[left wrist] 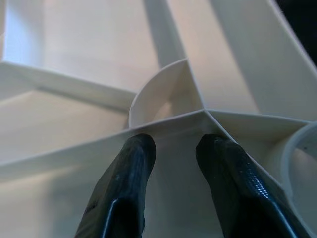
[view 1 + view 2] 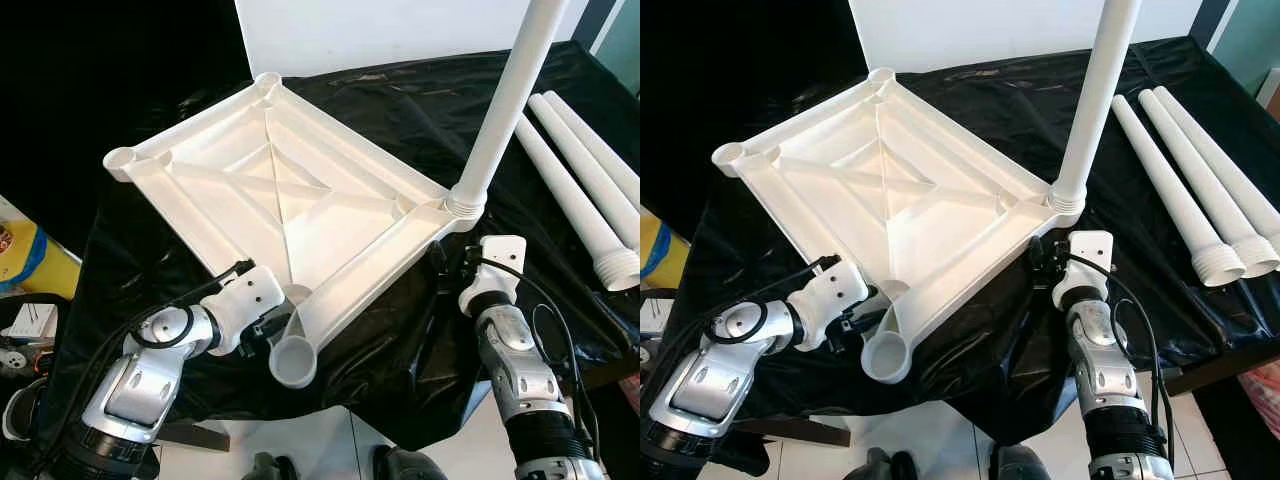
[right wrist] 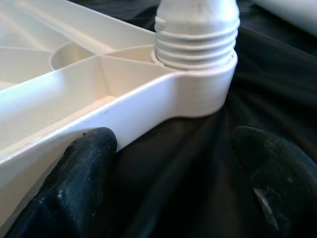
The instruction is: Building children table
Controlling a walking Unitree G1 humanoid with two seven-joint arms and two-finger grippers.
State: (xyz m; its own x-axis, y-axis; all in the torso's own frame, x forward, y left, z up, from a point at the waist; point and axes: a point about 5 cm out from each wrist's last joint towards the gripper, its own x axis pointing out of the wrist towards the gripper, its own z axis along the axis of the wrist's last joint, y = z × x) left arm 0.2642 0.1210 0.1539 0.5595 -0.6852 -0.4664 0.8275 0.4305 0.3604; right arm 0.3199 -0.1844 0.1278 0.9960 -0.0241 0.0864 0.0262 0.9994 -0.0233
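1. One white plastic tabletop (image 2: pixel 290 190) lies upside down at the centre of the frame on a worktop draped in crinkled, glossy black sheeting (image 2: pixel 420 340). Its underside shows a raised rim and ribs that cross in an X.
2. It has four round leg sockets, one at each corner. The near one (image 2: pixel 293 362) is an open cup that sits near the front edge of the worktop.
3. One white leg (image 2: pixel 505 105) stands in the right corner socket and leans up toward the upper right of the frame. Its ridged, threaded end sits in the socket collar.
4. Three more white legs (image 2: pixel 590 190) lie side by side on the sheeting at the right of the frame. They are smooth tubes with threaded ends.
5. The left end effector (image 1: pixel 176 144) is at the tabletop's near edge, lower left of centre. Its two black fingers stand slightly parted, with their tips on a rib beside the near socket; it grips nothing.
6. The right end effector (image 3: pixel 173 144) is wide open, just below the corner with the standing leg. One finger (image 3: pixel 79 168) touches the rim's outer wall and the other (image 3: pixel 272 163) rests over the sheeting.
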